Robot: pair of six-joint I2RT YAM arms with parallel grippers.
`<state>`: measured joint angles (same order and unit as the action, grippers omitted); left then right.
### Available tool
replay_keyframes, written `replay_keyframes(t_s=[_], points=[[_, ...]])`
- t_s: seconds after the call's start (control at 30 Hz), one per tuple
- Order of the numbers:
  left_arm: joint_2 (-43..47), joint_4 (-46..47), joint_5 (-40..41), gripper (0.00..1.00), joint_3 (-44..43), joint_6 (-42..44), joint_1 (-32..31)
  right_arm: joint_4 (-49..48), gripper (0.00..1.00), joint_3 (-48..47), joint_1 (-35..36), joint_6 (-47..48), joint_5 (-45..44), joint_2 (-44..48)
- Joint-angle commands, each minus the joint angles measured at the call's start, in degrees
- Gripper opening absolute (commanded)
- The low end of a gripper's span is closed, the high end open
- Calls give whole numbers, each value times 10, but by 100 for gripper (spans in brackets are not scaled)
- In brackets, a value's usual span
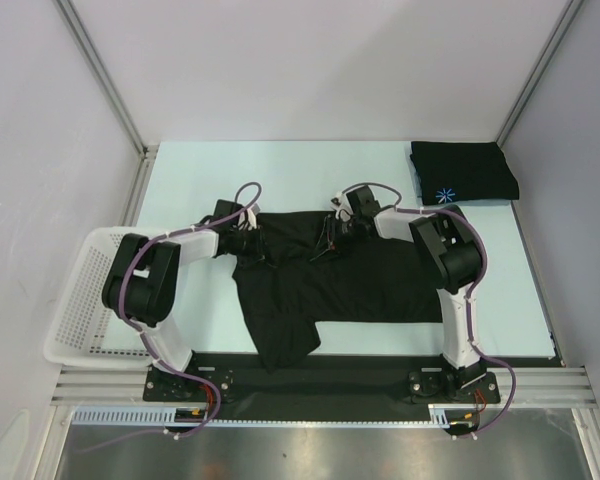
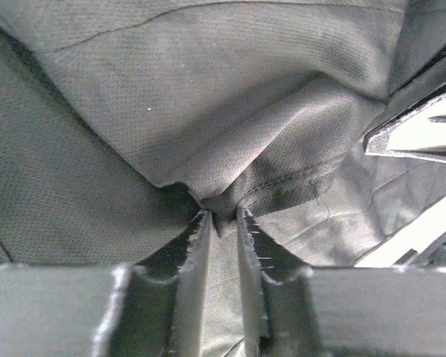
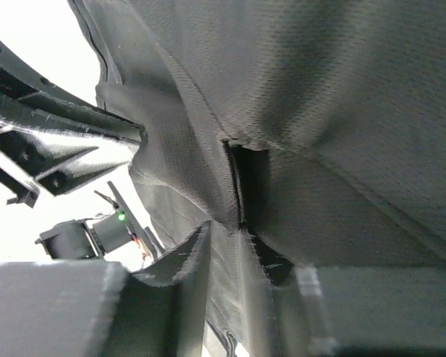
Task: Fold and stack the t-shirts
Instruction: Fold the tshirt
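Observation:
A black t-shirt (image 1: 340, 280) lies partly spread on the table, one sleeve hanging toward the near edge. My left gripper (image 1: 248, 240) is shut on its far left edge; in the left wrist view the fingers (image 2: 195, 253) pinch a fold of the fabric (image 2: 223, 134). My right gripper (image 1: 332, 235) is shut on a fold of the shirt well in from its far edge; in the right wrist view the fingers (image 3: 197, 256) clamp the cloth (image 3: 297, 89). A second black t-shirt (image 1: 464, 171), folded, with a light-blue starburst logo (image 1: 443, 196), lies at the far right corner.
A white mesh basket (image 1: 83, 300) stands at the left edge of the pale table (image 1: 280, 170). Grey walls and metal rails enclose the table. The other arm's gripper shows at the left in the right wrist view (image 3: 52, 149).

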<state>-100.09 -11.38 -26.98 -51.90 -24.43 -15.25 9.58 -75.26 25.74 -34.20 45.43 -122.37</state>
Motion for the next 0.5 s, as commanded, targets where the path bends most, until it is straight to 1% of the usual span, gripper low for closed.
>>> replay_keyframes(t_s=[0.0, 0.03, 0.1, 0.13, 0.2, 0.27, 0.3, 0.47], points=[[-8, 6, -5, 22, -14, 1, 7, 10, 21, -30, 3, 10, -8, -6], [-2, 3, -4, 15, -16, 3, 7, 10, 20, -30, 2, 10, -10, -2], [2, -7, 0, 8, -23, 6, 8, 11, 14, -28, 1, 8, -17, 3], [8, -12, 1, 0, -25, 8, 10, 11, 12, -28, 0, 4, -18, 4], [16, -19, -1, 0, -29, 5, 10, 13, 6, -28, -2, 0, -20, 12], [28, -22, -4, 0, -29, -1, 11, 18, 3, -27, -2, -5, -21, 20], [32, -23, -6, 0, -29, -2, 11, 24, 0, -26, -2, -6, -21, 23], [53, -50, -13, 0, -29, -7, 11, 34, 0, -14, -4, -18, -2, 37]])
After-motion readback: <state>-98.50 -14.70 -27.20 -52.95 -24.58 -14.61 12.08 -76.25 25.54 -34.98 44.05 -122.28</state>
